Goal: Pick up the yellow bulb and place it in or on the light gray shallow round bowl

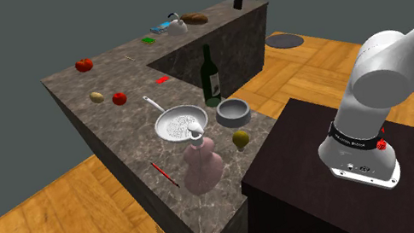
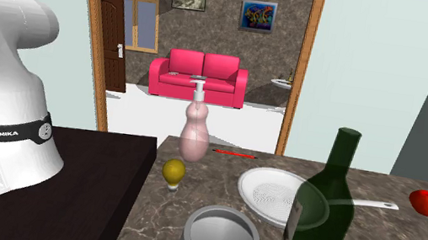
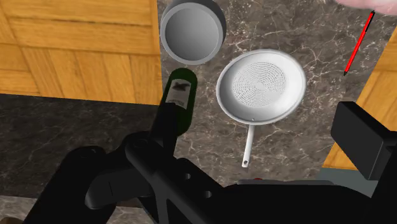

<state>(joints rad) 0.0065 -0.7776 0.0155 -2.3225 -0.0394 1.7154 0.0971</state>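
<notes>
On the veined marble counter [image 1: 128,146], at the edge by my dark stand [image 1: 342,210], sits the pear-shaped yellow bulb [image 1: 241,138], near the smooth grey bowl [image 1: 233,113]. Around them stand a white frying pan [image 1: 181,124], a green glass bottle [image 1: 209,76] whose label I cannot read, a pink dispenser [image 1: 201,164] and a red pen [image 1: 164,174]. The band on my arm [image 2: 10,46] reads FRANKA EMIKA. My pincer [image 3: 242,191] is wide open.

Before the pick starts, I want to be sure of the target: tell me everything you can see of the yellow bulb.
The yellow bulb is small, with a round, dull yellow globe that narrows to a paler base underneath. It seems to stand upright, base down, on the marbled counter, close to the edge that faces the dark stand. It sits apart between the pink dispenser bottle and the gray bowl; nothing but the counter touches it.
</notes>
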